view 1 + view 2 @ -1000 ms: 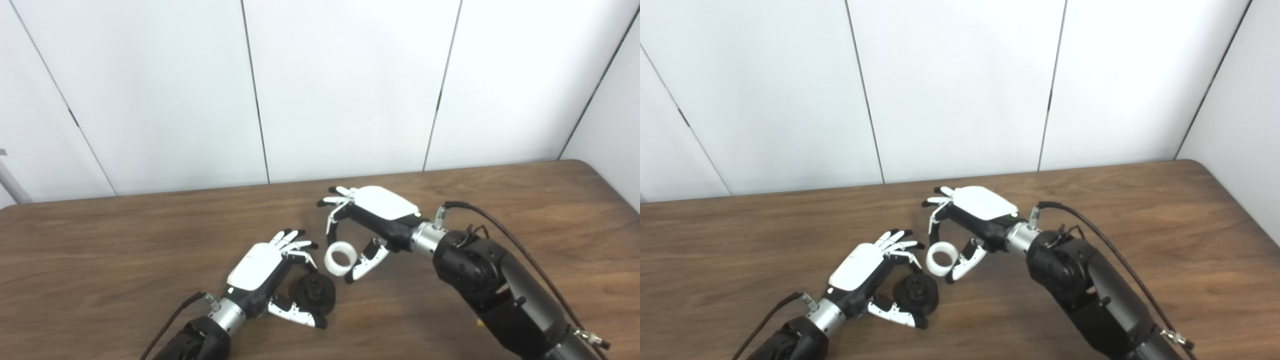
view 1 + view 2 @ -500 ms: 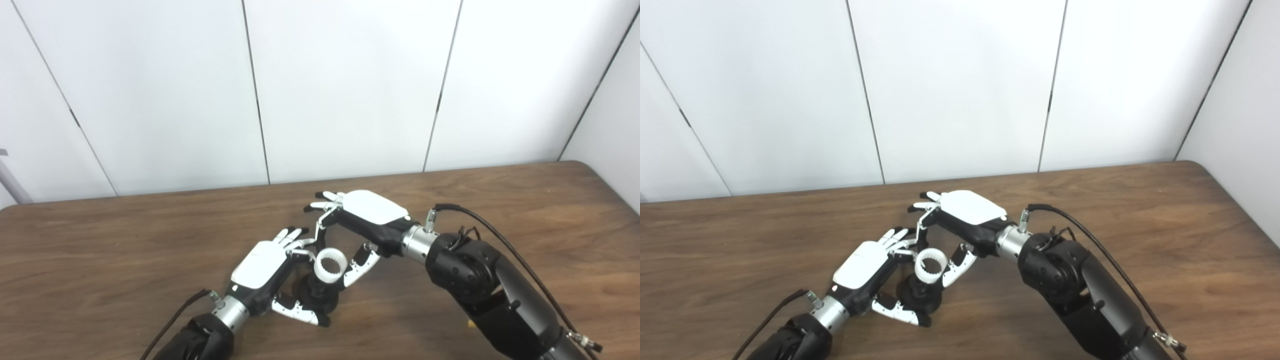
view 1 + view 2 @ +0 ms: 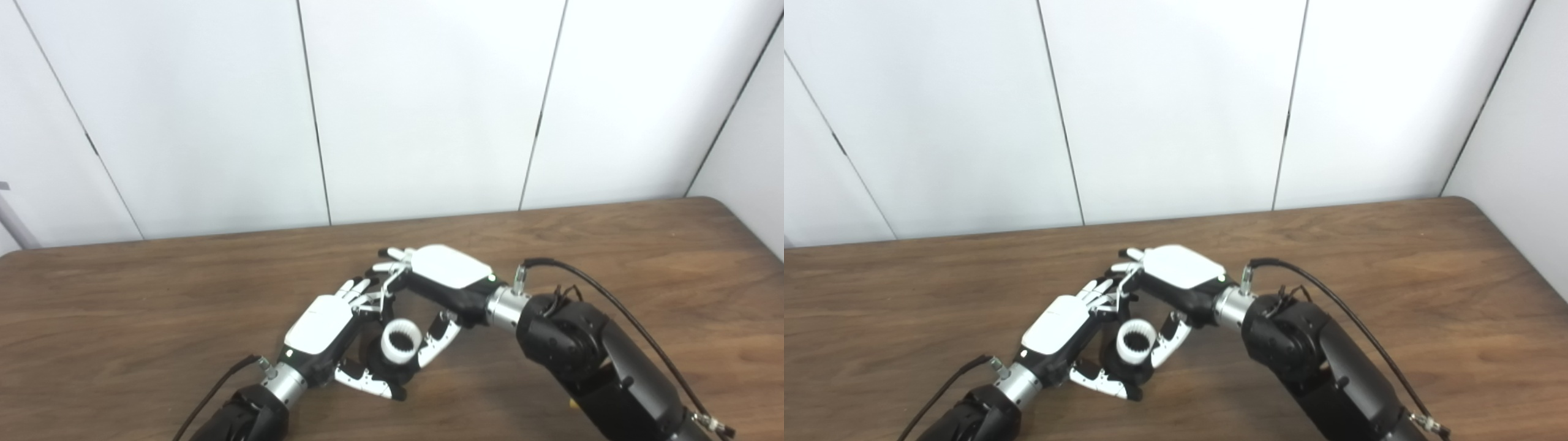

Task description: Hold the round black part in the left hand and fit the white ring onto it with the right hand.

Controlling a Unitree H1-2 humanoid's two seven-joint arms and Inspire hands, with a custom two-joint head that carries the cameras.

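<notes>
seating the ring over the black hub

right hand (image 3: 438,288) pinches the white ring (image 3: 401,340) just above the round black part (image 3: 383,365), gripped by the left hand (image 3: 324,334) on the table (image 3: 122,318); keep the ring level and centred, then press down gently.

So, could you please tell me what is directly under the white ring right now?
The round black part, held in the left hand, sits under the white ring, which the right hand grips. The ring covers the part's top, so whether it is seated cannot be seen.
</notes>
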